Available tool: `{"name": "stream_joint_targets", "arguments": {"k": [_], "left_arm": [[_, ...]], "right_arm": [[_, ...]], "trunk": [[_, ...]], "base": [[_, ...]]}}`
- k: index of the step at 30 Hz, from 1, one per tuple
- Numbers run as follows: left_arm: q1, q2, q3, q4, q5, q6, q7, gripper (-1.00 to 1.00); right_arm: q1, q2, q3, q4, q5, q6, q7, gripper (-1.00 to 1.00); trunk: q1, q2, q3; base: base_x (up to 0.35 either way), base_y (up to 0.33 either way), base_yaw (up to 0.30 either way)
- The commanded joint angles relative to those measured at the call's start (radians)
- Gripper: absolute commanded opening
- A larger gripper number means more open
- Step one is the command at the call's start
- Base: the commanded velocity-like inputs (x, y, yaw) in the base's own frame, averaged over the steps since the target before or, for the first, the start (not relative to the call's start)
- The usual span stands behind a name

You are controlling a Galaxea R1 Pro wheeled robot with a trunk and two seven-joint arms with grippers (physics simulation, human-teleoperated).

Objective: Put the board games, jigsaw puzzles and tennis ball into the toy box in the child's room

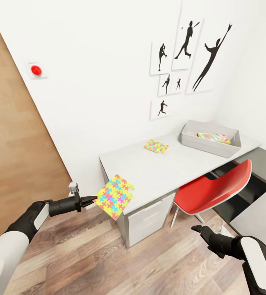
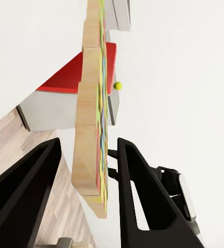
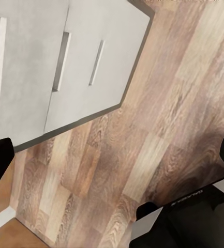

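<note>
Both black arms reach out. Left gripper [image 1: 92,199] jaws pinch the thin many-coloured puzzle square [image 1: 114,196] by its edge at the bench's [image 1: 161,170] near-left corner; it could slip. Right gripper [image 1: 198,229] jaws hang open, empty.

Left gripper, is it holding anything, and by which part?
Yes. The left gripper holds a jigsaw puzzle by its near edge, the fingers on either face. The right gripper holds nothing.

No legible text, brand, number or label on any surface except the brand word on the black right gripper. The printed box [image 1: 214,137] in the grey tub [image 1: 208,146] carries markings too small to read.
</note>
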Motion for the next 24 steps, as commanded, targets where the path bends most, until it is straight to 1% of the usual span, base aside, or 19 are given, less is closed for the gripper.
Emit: {"name": "stream_joint_targets", "arguments": {"k": [1, 24], "left_arm": [[-0.001, 0.001, 0.0, 0.0, 0.001, 0.008, -0.001, -1.0], [-0.001, 0.0, -0.001, -0.001, 0.001, 0.006, -0.002, -1.0]], "right_arm": [[-0.001, 0.0, -0.001, -0.001, -0.01, 0.002, -0.01, 1.0], [-0.001, 0.0, -0.001, -0.001, -0.012, 0.002, -0.01, 1.0]], "trunk": [[0.001, -0.002, 0.0], [0.001, -0.002, 0.038]], "base": [[0.0, 0.0, 0.0], [0.0, 0.0, 0.0]]}}
